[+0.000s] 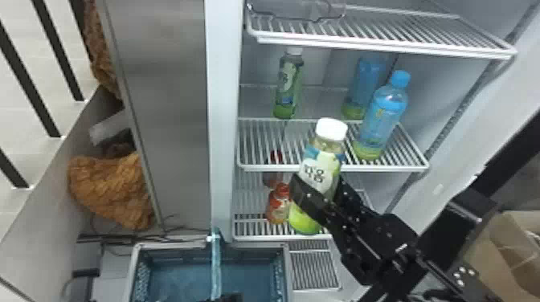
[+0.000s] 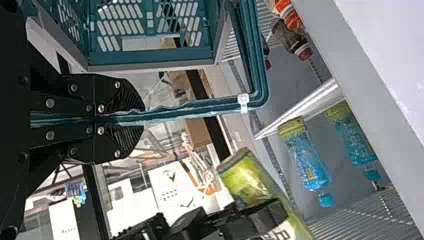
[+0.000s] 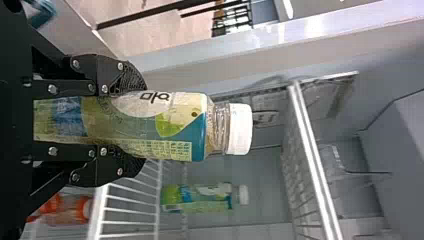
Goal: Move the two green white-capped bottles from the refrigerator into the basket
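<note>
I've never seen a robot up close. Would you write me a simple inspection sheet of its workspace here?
Surface: white wire shelf inside the refrigerator
Green white-capped bottles: one gripped in front of the shelves; another upright on the wire shelf
Basket: low in front of the refrigerator, its rim beside the steel panel's foot
Clutter: two blue-capped bottles on the wire shelf; red-orange bottles one shelf lower
Left gripper: shut on the basket's handle
Right gripper: fingers clamped around the first green bottle
Cables: thin dark ones behind the basket
Surroundings: steel panel to the left, cardboard box to the right
</note>
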